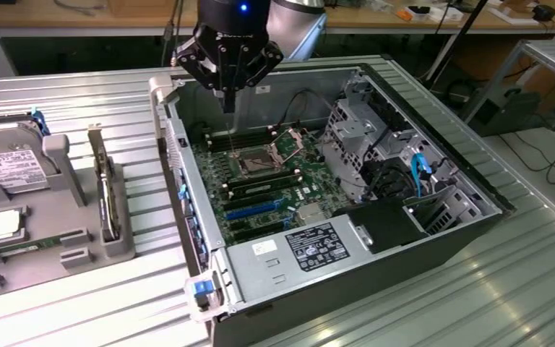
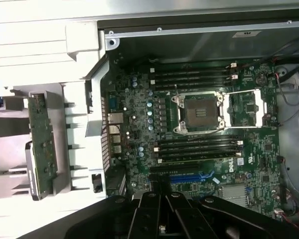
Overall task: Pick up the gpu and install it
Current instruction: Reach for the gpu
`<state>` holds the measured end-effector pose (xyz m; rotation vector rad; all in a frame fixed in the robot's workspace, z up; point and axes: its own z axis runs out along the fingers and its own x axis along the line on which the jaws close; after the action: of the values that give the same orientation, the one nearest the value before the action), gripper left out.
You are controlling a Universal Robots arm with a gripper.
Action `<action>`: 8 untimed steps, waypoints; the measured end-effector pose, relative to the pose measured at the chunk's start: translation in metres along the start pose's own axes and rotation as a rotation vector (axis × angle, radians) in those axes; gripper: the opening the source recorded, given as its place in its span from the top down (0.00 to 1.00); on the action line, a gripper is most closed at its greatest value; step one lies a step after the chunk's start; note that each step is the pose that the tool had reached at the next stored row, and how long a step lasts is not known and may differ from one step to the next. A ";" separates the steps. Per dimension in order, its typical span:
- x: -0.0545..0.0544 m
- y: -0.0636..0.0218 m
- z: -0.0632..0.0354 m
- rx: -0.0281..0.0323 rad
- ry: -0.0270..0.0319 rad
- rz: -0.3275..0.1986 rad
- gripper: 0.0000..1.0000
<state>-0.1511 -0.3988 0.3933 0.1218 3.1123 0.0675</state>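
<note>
1. A ribbed metal table carries an open computer case and a grey holder
2. The gpu stands on edge in that holder, on the exterior view's left of the case, untouched
3. The gripper hangs over the motherboard, well apart from the gpu, jaws pinched together and empty

Ribbed metal table, dull sheen; gpu board matt green; tool glossy black.

Gpu: thin green card, standing on edge in grey holder, beside open case.
</note>
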 end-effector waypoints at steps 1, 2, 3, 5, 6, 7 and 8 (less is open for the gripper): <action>0.002 -0.0002 0.0000 -0.0001 -0.0001 0.000 0.89; 0.004 -0.0003 -0.0001 -0.0001 -0.0001 0.000 0.89; 0.007 -0.0006 -0.0002 0.0000 0.0000 0.000 0.89; 0.013 -0.0010 -0.0003 -0.0001 -0.0001 0.000 0.89; 0.015 -0.0012 -0.0004 -0.0001 0.0000 0.000 0.89; 0.019 -0.0015 -0.0005 -0.0001 -0.0001 0.000 0.89; 0.024 -0.0019 -0.0006 -0.0001 -0.0001 0.000 0.89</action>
<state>-0.1755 -0.3988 0.3933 0.1218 3.1123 0.0676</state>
